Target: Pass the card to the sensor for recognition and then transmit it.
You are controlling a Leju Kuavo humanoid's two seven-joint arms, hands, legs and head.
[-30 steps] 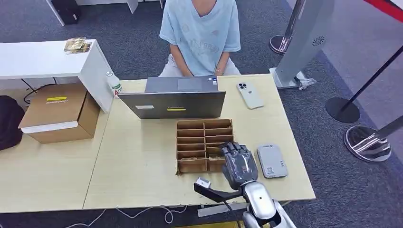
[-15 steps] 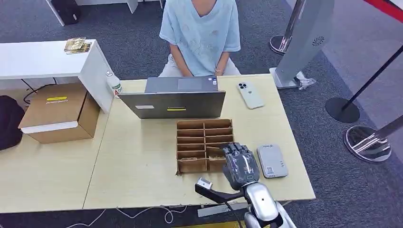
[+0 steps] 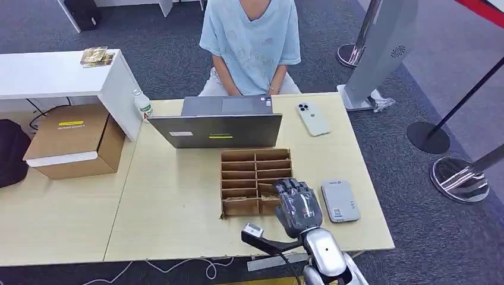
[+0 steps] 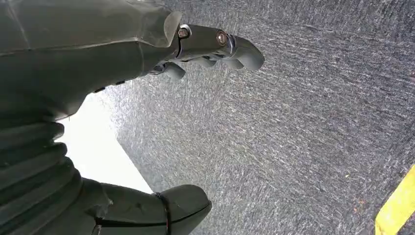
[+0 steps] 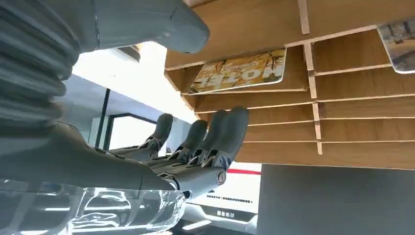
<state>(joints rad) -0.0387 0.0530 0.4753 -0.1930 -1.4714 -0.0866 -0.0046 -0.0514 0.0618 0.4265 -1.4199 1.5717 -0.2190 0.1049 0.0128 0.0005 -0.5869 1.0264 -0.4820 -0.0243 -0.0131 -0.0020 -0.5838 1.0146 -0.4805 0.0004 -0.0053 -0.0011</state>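
Note:
A yellow printed card (image 5: 238, 72) stands upright in a slot of the brown cardboard organizer (image 3: 249, 172) on the table. My right hand (image 3: 299, 205) hovers over the organizer's near right corner, fingers (image 5: 215, 137) stretched toward the slots and thumb (image 5: 147, 24) apart, holding nothing. It is not touching the card. The grey flat sensor (image 3: 340, 201) lies on the table just right of that hand. A second card's corner (image 5: 399, 39) shows in a neighbouring slot. My left hand (image 4: 215, 49) hangs over grey carpet, loosely open and holding nothing.
A person in a light blue shirt (image 3: 252, 41) sits across the table behind an open laptop (image 3: 217, 122). A white phone (image 3: 312, 119) lies far right of the laptop. A cardboard box (image 3: 74, 139), a bottle (image 3: 142, 105) and a white shelf (image 3: 59, 74) stand to the left.
My right hand has barely shifted over the organizer's near right corner. Everything else has stayed put.

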